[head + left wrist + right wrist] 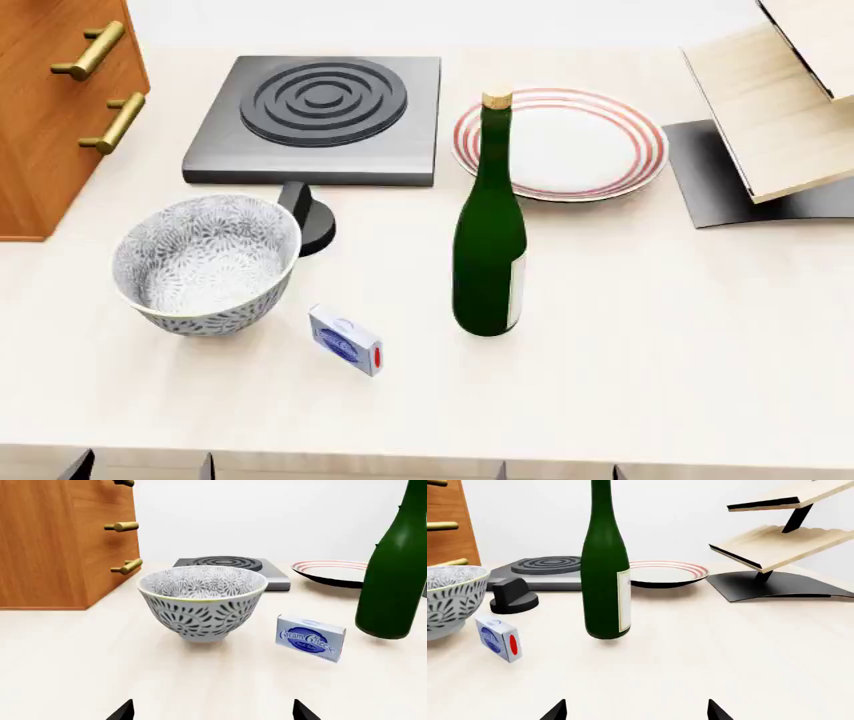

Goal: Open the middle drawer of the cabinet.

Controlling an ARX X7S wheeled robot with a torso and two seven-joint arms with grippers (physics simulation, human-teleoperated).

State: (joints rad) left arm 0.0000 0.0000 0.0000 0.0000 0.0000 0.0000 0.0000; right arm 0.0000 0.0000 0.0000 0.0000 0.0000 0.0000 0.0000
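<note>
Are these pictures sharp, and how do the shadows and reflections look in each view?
Head view: sharp throughout, flat even light, no glare on the green bottle. Left wrist view: crisp, only a faint shadow under the patterned bowl. Right wrist view: in focus, a soft highlight down the bottle, a dim shadow at its base.

wall (694,510): plain white | tabletop (641,350): pale wood | light: even, soft

In front of me I count one cabinet (47,120) with three bar handles (121,527) showing, one hotplate (318,115), one bowl (203,262), one bottle (490,250), one plate (574,145), one cream cheese box (346,340), one wooden rack (781,110).
</note>
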